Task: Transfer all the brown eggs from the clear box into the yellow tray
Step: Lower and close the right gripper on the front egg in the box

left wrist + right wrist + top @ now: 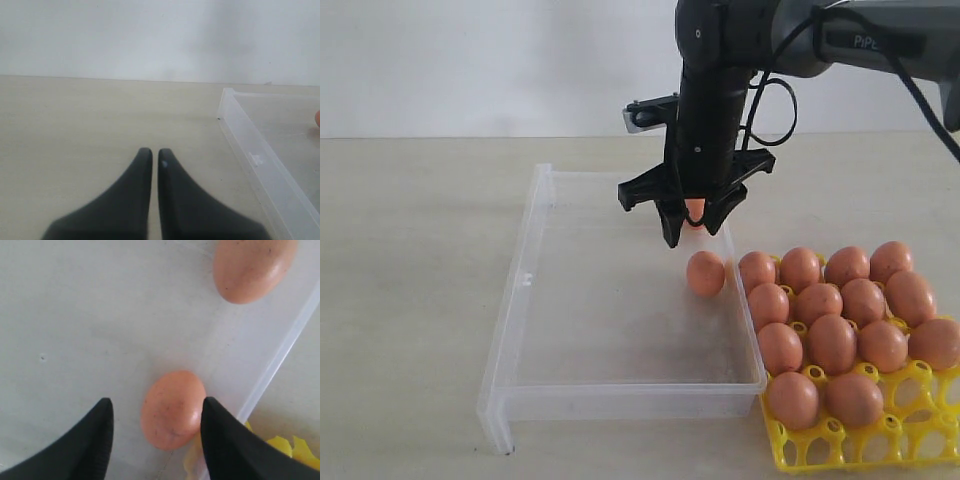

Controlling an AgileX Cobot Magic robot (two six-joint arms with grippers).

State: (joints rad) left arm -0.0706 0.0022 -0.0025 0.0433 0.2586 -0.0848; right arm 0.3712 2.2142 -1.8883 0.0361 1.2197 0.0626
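— Brown eggs (172, 410), position?
— One sits below the right gripper's (156, 401) parted jaws, unclamped, in the clear box (520, 300); another lies just beyond. Remainder occupy the yellow tray (880, 445) alongside. Left gripper (155, 152): jaws together.

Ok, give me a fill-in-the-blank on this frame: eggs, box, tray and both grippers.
1. The box holds ___ eggs.
2. The right gripper is ___, with an egg below its fingers.
3. The left gripper is ___ and holds nothing.
4. In the exterior view the tray stands to the box's ___.

Missing words: two; open; shut; right.
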